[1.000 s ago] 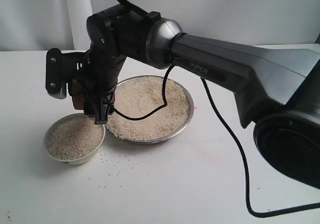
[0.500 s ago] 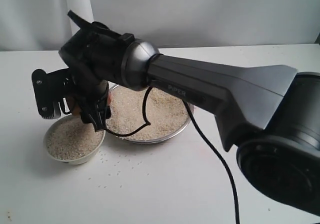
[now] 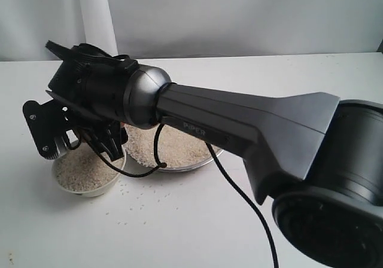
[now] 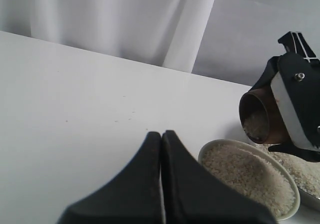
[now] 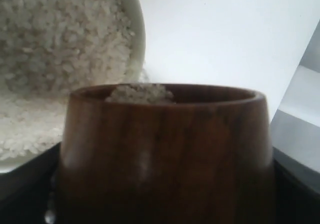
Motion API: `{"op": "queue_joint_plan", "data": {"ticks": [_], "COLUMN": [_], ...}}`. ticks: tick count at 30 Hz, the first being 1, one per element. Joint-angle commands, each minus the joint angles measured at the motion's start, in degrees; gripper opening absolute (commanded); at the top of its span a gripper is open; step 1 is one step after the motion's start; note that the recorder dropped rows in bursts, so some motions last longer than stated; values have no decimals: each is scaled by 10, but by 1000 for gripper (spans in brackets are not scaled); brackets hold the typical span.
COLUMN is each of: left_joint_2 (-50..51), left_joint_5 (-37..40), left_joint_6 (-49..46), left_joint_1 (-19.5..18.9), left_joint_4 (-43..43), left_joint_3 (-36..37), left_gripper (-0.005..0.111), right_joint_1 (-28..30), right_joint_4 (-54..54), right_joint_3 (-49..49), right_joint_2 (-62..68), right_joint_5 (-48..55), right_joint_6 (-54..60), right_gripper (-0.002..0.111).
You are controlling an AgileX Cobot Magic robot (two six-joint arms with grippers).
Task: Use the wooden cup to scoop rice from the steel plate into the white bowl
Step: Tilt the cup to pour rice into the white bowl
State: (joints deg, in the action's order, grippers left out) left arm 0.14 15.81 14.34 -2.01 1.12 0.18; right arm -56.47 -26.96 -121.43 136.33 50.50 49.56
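My right gripper [image 4: 294,106] is shut on the wooden cup [image 4: 260,118]. It holds the cup tipped on its side just above the white bowl [image 4: 216,147], mouth turned over the bowl, with some rice [image 4: 256,126] still inside. In the right wrist view the wooden cup [image 5: 165,149] fills the front, with the rice-filled white bowl [image 5: 140,34] beyond it. In the exterior view the right arm hides the cup and hangs over the white bowl [image 3: 114,173]. The steel plate [image 3: 191,166] of rice sits beside the bowl. My left gripper [image 4: 161,133] is shut and empty, away from the bowl.
Loose rice grains [image 3: 137,205] lie scattered on the white table in front of the bowl and plate. A black cable [image 3: 239,187] hangs from the right arm across the plate's near side. A white curtain backs the table.
The right arm has swung further left over the white bowl. Its wrist has rolled, tipping the wooden cup toward the bowl. The bowl and plate have not moved.
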Motion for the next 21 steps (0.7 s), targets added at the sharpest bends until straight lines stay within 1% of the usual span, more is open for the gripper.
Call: {"op": "queue_joint_plan", "data": {"ticks": [1,11,21], "left_joint_2": [-1,-1,-1], "left_joint_5": [-5,-5,-5], "left_joint_6": [2,2,2], "left_joint_1": [3,3,3], "left_joint_4": [-1,-1,-1], "left_joint_3": [-2,-2,-2], "left_gripper": [0,0,0], "right_joint_1": [-3,-22,-24], "right_joint_4": [-11,-18,-8], "right_joint_3": [0,0,0], "right_joint_2": [-1,-1,-1], "right_joint_5": [14,61,131], "right_joint_6": [-5,14,14], "right_gripper": [0,0,0]}}
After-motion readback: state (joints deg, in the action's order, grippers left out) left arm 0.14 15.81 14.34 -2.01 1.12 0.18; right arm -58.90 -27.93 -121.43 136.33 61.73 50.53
